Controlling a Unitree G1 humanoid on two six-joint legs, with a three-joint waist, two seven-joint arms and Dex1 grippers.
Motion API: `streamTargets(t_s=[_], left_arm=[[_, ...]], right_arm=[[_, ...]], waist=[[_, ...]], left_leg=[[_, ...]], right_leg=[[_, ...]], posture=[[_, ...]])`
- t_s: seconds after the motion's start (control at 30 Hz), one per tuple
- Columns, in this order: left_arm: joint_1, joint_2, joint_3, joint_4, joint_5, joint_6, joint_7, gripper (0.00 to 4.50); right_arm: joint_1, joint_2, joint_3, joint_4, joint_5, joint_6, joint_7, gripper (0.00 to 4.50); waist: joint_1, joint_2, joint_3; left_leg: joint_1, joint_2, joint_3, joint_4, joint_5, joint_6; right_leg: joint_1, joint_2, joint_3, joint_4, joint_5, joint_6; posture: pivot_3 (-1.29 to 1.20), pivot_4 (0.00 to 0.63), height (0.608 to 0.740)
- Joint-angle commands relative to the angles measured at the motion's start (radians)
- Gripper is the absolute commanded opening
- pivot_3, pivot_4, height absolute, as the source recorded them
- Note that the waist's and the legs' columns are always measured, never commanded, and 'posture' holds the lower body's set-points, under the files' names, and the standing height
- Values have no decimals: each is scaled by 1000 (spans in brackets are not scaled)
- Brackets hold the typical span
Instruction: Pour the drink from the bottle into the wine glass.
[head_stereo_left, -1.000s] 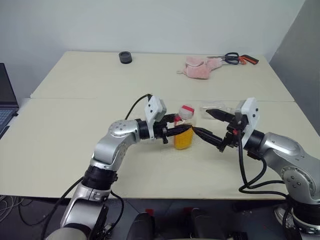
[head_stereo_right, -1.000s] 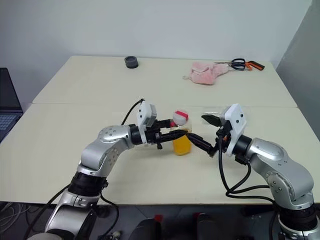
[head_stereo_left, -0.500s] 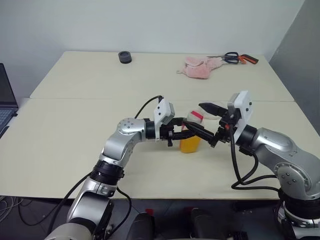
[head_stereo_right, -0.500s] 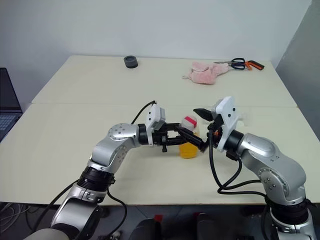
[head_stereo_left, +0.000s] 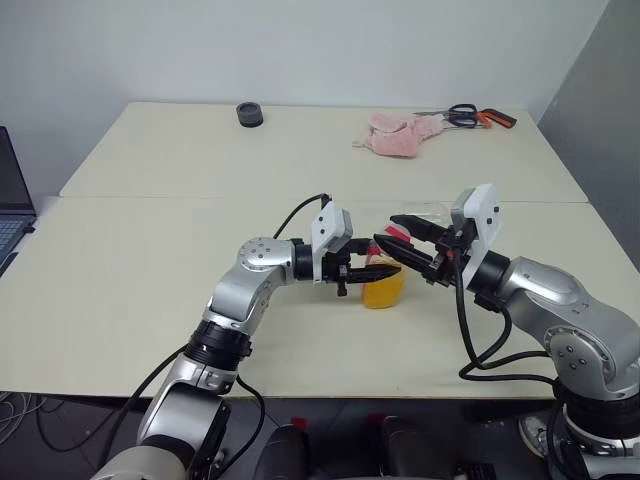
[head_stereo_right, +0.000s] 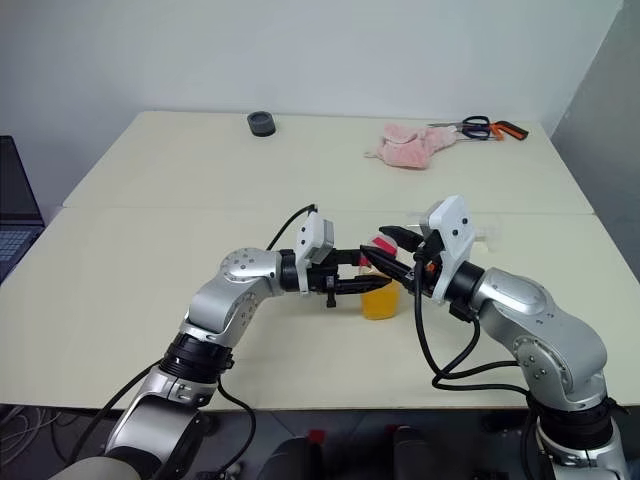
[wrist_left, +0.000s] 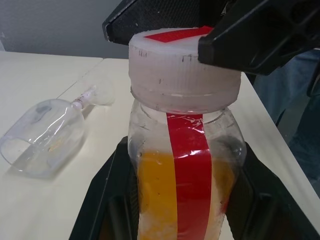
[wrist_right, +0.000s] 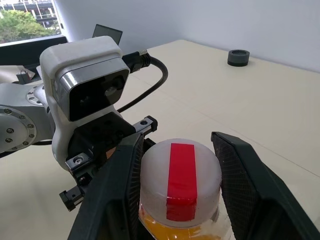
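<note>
One wine glass (wrist_left: 42, 135) toppled (left wrist view); bottle (wrist_left: 185, 165) upright

2 cream tables (head_stereo_left: 150, 250) pushed together w/ seam between; plain white wall (head_stereo_left: 300, 50) behind; grey panel (head_stereo_left: 600, 100) at right; laptop (head_stereo_left: 10, 205) at left edge; cables on floor (head_stereo_left: 30, 425) bottom-left; even light.

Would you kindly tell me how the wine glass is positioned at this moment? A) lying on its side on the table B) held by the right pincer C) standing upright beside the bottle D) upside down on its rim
A: the wine glass lies on its side on the table, its stem level, beyond the bottle.
</note>
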Motion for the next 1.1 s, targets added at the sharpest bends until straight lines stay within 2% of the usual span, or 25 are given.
streamTargets(t_s=[0.03, 0.13, 0.27, 0.37, 0.5, 0.67, 0.73, 0.9, 0.97, 1.1], left_arm=[[-33, -8, 24, -40, -36, 2, -14, 1768], [-46, 3, 30, -47, -52, 17, -39, 1766], [-67, 33, 30, -55, -65, 19, -96, 1765], [-74, 38, 32, -50, -60, 13, -99, 1764], [-71, 35, 42, -52, -58, 12, -80, 1763], [-63, 26, 49, -44, -48, 12, -47, 1761], [-63, 19, 52, -39, -46, 13, -28, 1761], [-70, 6, 56, -20, -33, 9, -8, 1761], [-84, -2, 53, 7, -22, -1, 0, 1761], [-114, -15, 54, 61, -4, -18, 7, 1761]], right_arm=[[-22, -20, 53, 12, -13, -78, 129, 1827], [-68, -57, 98, 104, -47, -160, 283, 1827], [-205, -133, 163, 351, -121, -264, 548, 1827], [-279, -140, 165, 469, -147, -291, 605, 1827], [-279, -163, 118, 449, -97, -237, 624, 1827], [-228, -152, 24, 379, -54, -184, 526, 3489], [-194, -130, -40, 311, -29, -152, 431, 4196], [-49, -32, -132, 31, 44, -45, 144, 4230], [0, 45, -86, -75, 0, -23, -2, 4230], [29, 125, -23, -137, -76, 7, -161, 4230]], waist=[[0, 0, 0], [-1, 0, 0], [-4, 2, 1], [-2, 2, 2], [3, 2, 2], [5, 2, 2], [5, 2, 2], [5, 2, 2], [2, 2, 2], [-1, 3, 2]], left_leg=[[0, 0, 0, 0, 0, 0], [0, 0, 0, 0, 0, 0], [0, 0, 1, 2, 0, 0], [0, 0, 0, 1, 0, 0], [-2, 0, -1, 1, 0, 0], [-5, 0, -1, 3, 0, 0], [-5, 0, -1, 3, 0, 0], [-5, 0, -2, 2, 0, 0], [-5, 0, -2, 2, 0, 0], [-4, 0, -2, 3, 0, 0]], right_leg=[[0, 0, 0, 0, 0, 0], [0, 0, 0, 0, 0, 0], [0, 1, 0, 1, 0, 0], [0, 1, -1, 1, 0, 0], [0, 0, -1, 0, 0, 0], [-1, -2, -1, -1, 0, 0], [-2, -1, -1, 0, 0, 0], [-2, -1, -1, 1, 0, 0], [-2, -1, -1, 1, 0, 0], [-2, 0, 0, 2, 0, 0]], posture=[[0, 150, 740], [0, 150, 740], [0, 150, 740], [0, 150, 740], [0, 150, 740], [0, 150, 740], [0, 150, 740], [0, 150, 740], [0, 150, 740], [0, 150, 740]])
